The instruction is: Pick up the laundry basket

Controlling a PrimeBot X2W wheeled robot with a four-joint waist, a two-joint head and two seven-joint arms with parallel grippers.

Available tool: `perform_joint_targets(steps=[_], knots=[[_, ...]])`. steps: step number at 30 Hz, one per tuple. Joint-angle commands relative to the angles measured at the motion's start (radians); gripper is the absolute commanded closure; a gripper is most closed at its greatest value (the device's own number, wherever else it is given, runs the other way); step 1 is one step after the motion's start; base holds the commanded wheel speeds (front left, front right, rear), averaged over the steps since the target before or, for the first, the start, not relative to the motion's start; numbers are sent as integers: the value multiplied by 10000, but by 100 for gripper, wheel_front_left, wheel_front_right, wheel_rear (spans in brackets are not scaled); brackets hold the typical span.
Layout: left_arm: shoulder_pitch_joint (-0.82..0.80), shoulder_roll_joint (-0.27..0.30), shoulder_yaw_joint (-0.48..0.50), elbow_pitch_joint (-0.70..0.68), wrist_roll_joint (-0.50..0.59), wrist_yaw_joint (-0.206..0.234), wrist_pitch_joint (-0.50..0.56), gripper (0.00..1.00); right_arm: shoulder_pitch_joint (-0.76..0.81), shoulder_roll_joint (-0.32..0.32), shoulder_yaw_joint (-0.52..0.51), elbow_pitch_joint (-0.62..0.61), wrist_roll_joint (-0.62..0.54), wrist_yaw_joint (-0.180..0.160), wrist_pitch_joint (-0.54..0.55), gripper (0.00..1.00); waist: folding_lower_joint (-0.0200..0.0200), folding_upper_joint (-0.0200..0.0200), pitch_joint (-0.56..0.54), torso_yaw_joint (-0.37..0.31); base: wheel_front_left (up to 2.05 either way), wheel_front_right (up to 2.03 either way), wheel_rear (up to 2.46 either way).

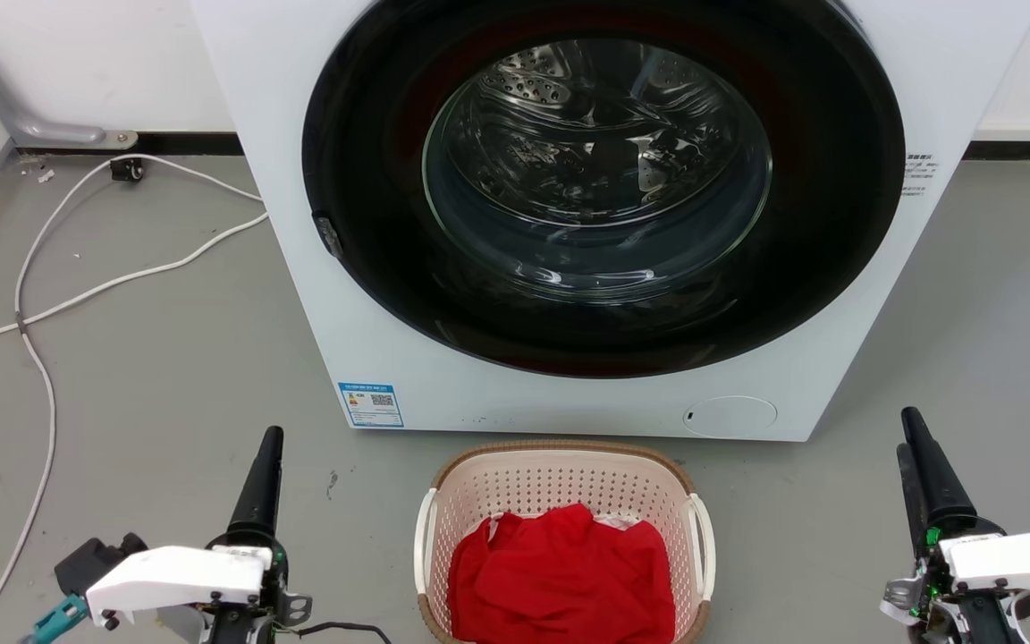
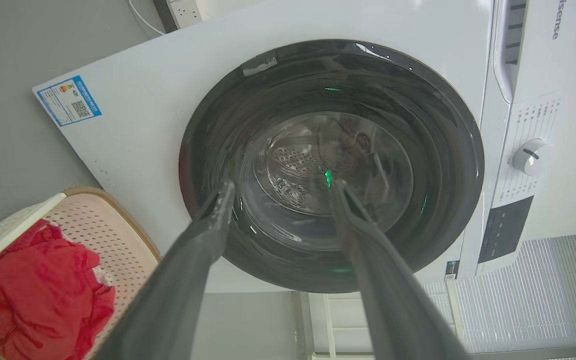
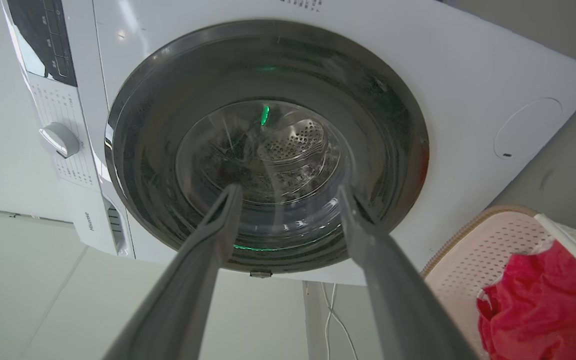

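here we are: the laundry basket (image 1: 560, 487) sits on the floor just in front of the washing machine (image 1: 300, 268), with a red cloth (image 1: 560, 572) heaped inside. our left gripper (image 2: 280, 187) and right gripper (image 3: 288, 187) flank it, both spread wide and empty. we'd want each one on its own side's white handle (image 1: 426, 537), closing evenly, then a level lift so nothing tips.

**White shells, black fingers**

Left of the pale pink perforated plastic laundry basket (image 1: 524, 487), the left gripper (image 1: 271, 438) has tapering black fingers, a white angular wrist shell (image 1: 175, 572) with black screws, a teal plug (image 1: 54, 617) and a thin black cable (image 1: 336, 631). Right of the basket, the right gripper (image 1: 906, 429) looks alike, with green glints (image 1: 932, 537) and a silver bracket (image 1: 898, 597)
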Motion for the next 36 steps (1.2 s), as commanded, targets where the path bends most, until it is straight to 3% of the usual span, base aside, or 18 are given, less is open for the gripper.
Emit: perform_joint_targets(steps=[1, 15, 36], knots=[[-157, 34, -87, -279, 456, 63, -122, 0, -40, -28, 60, -321, -515, 0, -107, 0, 0, -1, 4, -1, 0, 0, 0], [-94, 41, -622, -571, 2944, 590, -655, 0, 200, -27, 499, -829, -3766, 0, -639, 0, 0, -1, 27, -14, 0, 0, 0], [36, 50, -1189, -808, 5737, 937, -1379, 0, 518, -25, 892, -1129, -7095, 0, -1363, 0, 0, -1, 46, -22, 0, 0, 0]])
